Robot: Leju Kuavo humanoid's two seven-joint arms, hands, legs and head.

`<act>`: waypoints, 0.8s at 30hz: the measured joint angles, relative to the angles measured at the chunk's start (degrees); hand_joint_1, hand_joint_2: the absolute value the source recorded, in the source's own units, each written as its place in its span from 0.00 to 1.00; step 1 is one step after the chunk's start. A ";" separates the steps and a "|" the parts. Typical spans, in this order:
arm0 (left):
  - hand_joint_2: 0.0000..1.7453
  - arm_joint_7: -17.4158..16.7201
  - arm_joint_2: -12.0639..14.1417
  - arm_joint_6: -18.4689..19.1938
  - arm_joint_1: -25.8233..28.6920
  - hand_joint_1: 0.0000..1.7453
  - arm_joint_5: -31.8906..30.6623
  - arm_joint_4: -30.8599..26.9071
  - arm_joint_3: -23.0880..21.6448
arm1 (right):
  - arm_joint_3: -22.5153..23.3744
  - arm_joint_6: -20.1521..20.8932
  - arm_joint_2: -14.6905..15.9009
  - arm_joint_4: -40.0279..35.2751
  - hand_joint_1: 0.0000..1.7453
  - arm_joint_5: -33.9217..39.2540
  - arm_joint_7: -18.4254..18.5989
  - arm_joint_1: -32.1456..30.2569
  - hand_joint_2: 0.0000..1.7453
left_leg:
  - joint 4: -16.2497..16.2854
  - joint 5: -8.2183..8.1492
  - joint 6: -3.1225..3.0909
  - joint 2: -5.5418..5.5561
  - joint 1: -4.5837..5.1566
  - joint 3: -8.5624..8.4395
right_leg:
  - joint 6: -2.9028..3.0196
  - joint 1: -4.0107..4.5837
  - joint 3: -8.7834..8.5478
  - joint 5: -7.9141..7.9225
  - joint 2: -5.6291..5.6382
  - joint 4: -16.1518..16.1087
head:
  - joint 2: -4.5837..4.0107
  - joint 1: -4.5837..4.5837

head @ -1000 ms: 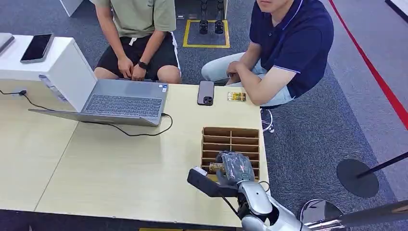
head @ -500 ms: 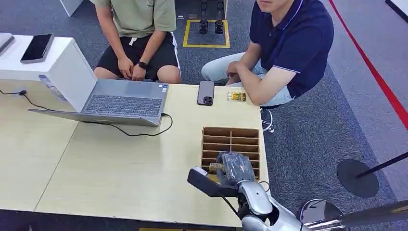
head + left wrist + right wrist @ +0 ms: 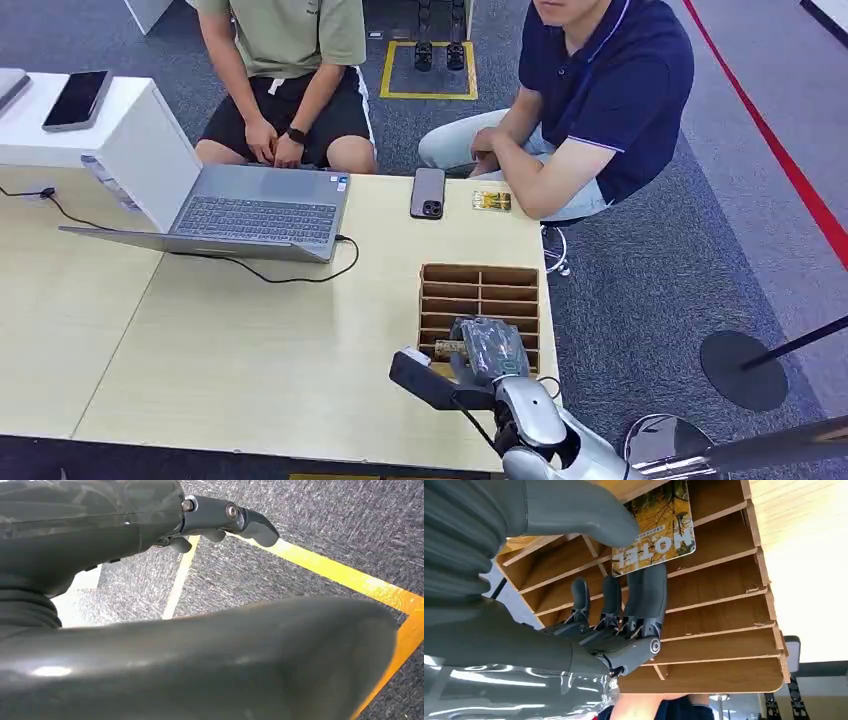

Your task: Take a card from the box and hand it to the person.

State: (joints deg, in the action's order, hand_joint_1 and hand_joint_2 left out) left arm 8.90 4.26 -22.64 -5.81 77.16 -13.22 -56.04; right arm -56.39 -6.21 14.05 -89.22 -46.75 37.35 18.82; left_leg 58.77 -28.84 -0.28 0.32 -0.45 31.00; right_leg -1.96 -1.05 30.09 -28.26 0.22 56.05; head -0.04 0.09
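pale wood table (image 3: 250,340) is carrying one slotted wooden box (image 3: 481,290) near its right edge, where the right hand (image 3: 487,348) is pinching one yellow card (image 3: 658,530) between thumb and fingers, partly out of a near slot; lifting straight along the dividers should be avoiding snags. left hand (image 3: 150,525) is hanging over carpet, grip state unclear. two people are sitting opposite.
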 joint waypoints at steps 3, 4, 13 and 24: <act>0.00 0.00 0.00 0.00 0.00 0.00 0.00 -0.02 0.00 | 0.00 0.00 0.02 0.00 0.63 0.00 0.00 0.00 1.00 | 0.00 0.00 0.00 0.00 0.00 0.00 | 0.00 0.00 0.00 0.00 0.00 0.00 | 0.00 0.00; 0.00 0.00 0.00 0.00 0.00 0.00 0.00 -0.02 0.00 | 0.00 0.00 0.02 0.00 0.66 0.02 0.00 0.00 1.00 | 0.00 0.00 0.00 0.00 0.00 0.00 | 0.00 0.00 0.00 0.00 0.00 0.00 | 0.00 0.00; 0.00 0.02 0.00 -0.20 0.00 0.00 0.02 0.00 0.00 | -0.02 0.13 0.09 0.00 0.80 0.15 -0.28 0.02 1.00 | 0.00 0.00 0.00 0.00 0.00 0.00 | 0.00 0.00 0.00 0.00 0.00 0.00 | 0.00 0.00; 1.00 0.28 0.00 -0.55 0.00 0.00 1.16 0.00 0.04 | -0.09 0.44 0.09 0.00 1.00 0.33 -0.55 0.16 1.00 | 0.00 0.00 0.00 0.00 0.00 0.00 | 0.00 0.00 0.00 0.00 0.00 0.00 | 0.00 0.00</act>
State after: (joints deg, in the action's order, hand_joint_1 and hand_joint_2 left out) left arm 9.18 4.26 -23.19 -5.81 78.31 -13.22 -56.00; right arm -56.48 -5.77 14.14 -89.22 -46.42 36.81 18.98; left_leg 58.77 -28.84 -0.28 0.32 -0.45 31.00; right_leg -1.96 -1.05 30.09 -28.26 0.22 56.05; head -0.04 0.09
